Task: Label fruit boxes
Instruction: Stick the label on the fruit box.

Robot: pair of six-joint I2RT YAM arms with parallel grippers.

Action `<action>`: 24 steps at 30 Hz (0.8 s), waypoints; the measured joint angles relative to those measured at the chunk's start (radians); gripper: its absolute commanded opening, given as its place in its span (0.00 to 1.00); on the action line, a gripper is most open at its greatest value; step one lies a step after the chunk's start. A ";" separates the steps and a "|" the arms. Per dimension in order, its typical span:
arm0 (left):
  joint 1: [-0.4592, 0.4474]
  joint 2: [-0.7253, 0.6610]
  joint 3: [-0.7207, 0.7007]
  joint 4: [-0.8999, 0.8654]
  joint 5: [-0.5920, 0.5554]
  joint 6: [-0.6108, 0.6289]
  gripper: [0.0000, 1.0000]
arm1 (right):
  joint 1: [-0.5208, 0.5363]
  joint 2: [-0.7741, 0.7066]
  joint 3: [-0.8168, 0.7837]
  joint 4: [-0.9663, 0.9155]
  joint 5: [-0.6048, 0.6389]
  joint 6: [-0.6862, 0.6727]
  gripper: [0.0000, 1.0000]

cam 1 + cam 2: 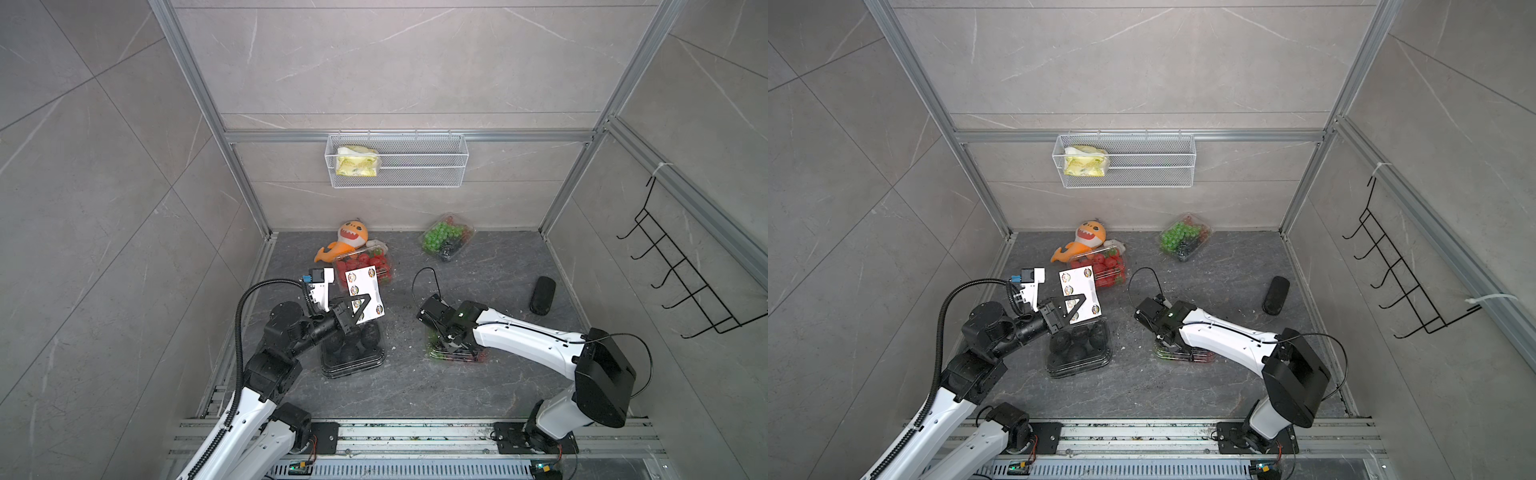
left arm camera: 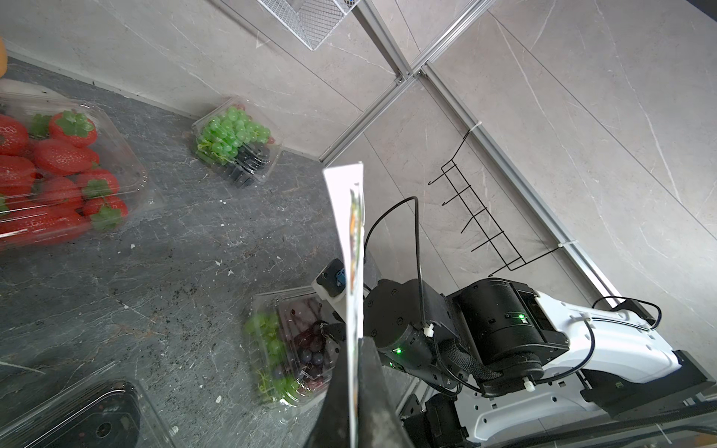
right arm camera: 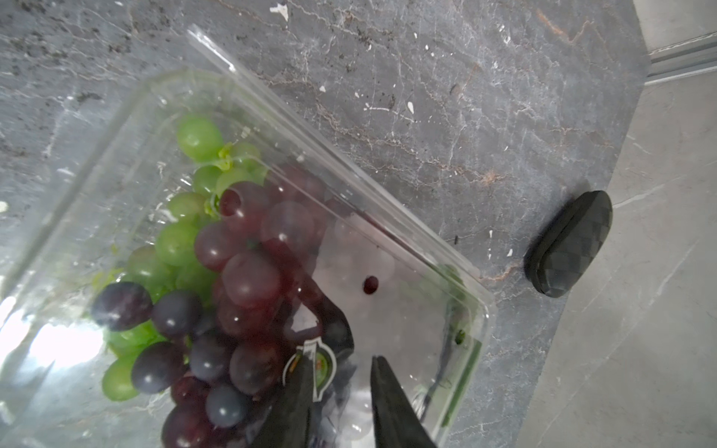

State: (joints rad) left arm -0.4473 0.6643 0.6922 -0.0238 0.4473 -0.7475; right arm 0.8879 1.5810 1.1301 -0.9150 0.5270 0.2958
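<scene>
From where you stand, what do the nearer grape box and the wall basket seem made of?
Grape box: thin clear plastic, glossy; the grapes show through and its top throws bright glare.
Wall basket: probably white-coated metal mesh; a fine see-through grid on a wire rim.

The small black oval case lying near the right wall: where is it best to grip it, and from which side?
Grip the black oval case across its narrow middle, coming straight down from above. It lies flat, long and slim, so the long sides probably give the shortest span. The gap to the right wall looks small.
</scene>
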 measured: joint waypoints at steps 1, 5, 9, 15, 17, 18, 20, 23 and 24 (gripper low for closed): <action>0.000 0.000 0.000 0.000 0.000 0.000 0.00 | 0.000 -0.003 -0.001 0.000 -0.005 0.000 0.30; 0.000 0.000 0.000 0.000 0.000 0.000 0.00 | 0.001 -0.023 -0.012 0.000 -0.029 0.007 0.31; 0.000 0.000 0.000 0.000 0.000 0.000 0.00 | 0.010 -0.026 -0.014 -0.002 -0.046 0.015 0.32; 0.000 0.000 0.000 0.000 0.000 0.000 0.00 | 0.016 -0.050 -0.014 -0.006 -0.053 0.027 0.33; 0.000 0.000 0.000 0.000 0.000 0.000 0.00 | 0.016 -0.071 -0.014 -0.010 -0.053 0.033 0.34; 0.000 0.000 0.000 0.000 0.000 0.000 0.00 | 0.016 -0.084 -0.013 -0.011 -0.053 0.035 0.36; 0.000 0.003 0.000 0.000 0.000 0.000 0.00 | 0.016 -0.119 -0.010 -0.011 -0.052 0.041 0.36; 0.000 0.018 0.000 0.000 0.000 0.001 0.00 | 0.016 -0.183 -0.005 0.014 -0.058 0.042 0.36; 0.000 0.024 0.000 0.000 0.000 0.002 0.00 | 0.016 -0.202 -0.005 0.028 -0.066 0.041 0.36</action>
State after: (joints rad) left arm -0.4473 0.6884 0.6922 -0.0235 0.4473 -0.7456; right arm 0.9039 1.3788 1.1252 -0.8867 0.4614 0.3370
